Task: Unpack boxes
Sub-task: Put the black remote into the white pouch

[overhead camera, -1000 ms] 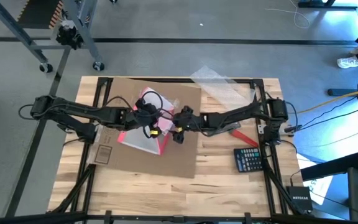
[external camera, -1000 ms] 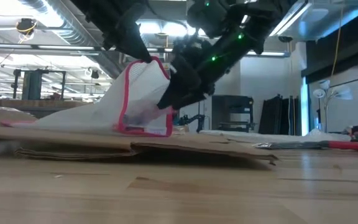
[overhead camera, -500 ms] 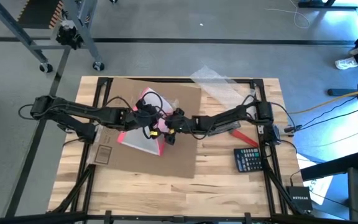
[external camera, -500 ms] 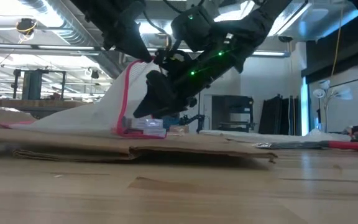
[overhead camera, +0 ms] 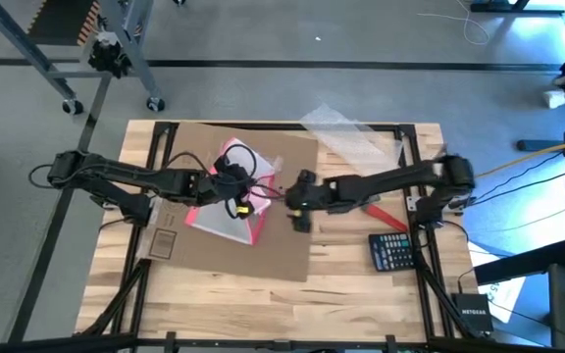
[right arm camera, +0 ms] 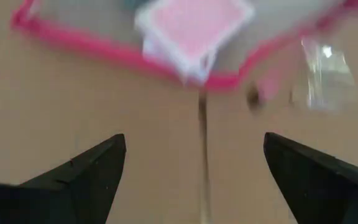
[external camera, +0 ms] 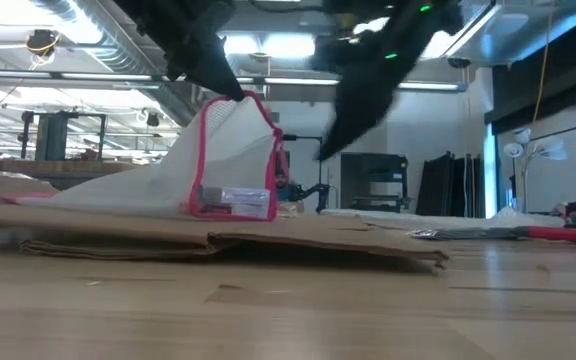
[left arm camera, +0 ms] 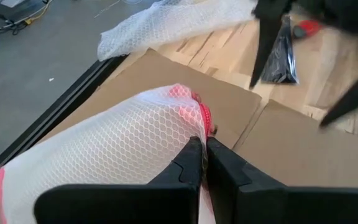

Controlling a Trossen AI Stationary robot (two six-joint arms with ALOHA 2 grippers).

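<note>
Cardboard box lies flattened on the table under both arms, long axis running across it. Your left gripper is clenched on the upper edge of the pink-edged pouch, holding it tented above the box. Your right gripper hangs spread wide, empty, just beside the pouch's open end, facing the pink-backed pack inside. The box's small label can't be read.

Wooden table; flattened cardboard box, calculator, bubble wrap on it

Left gripper jaws pinched shut; right gripper jaws spread wide, seemingly empty.
</note>
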